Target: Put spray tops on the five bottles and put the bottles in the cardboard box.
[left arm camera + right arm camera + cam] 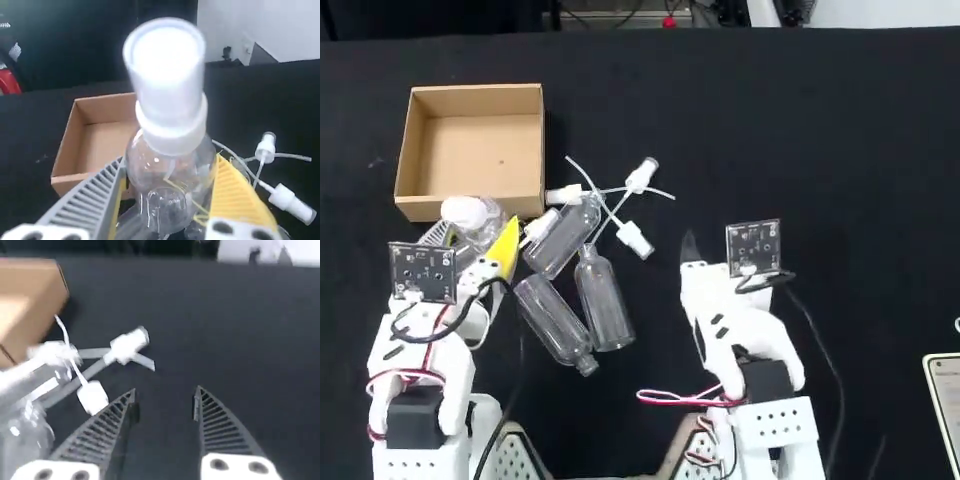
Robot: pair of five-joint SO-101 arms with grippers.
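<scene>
Now, capped bottle (170,165) clamped in left gripper (167,187), held just by near wall of box (470,150), right gripper (165,392) spread open and empty, well right of box, loose bottles (605,300) and spray tops (640,176) lain between.

Right gripper (165,390) spread apart over black table (235,320); spray tops (129,342) just ahead of one fingertip, clear bottle (22,432) beside that finger, cardboard box (25,295) farther ahead.

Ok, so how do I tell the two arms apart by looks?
Both are white plastic with black motors, red-and-white cables and a square board at the wrist. The left arm has one grey and one yellow ribbed jaw; the right arm has two dark grey ones.
</scene>
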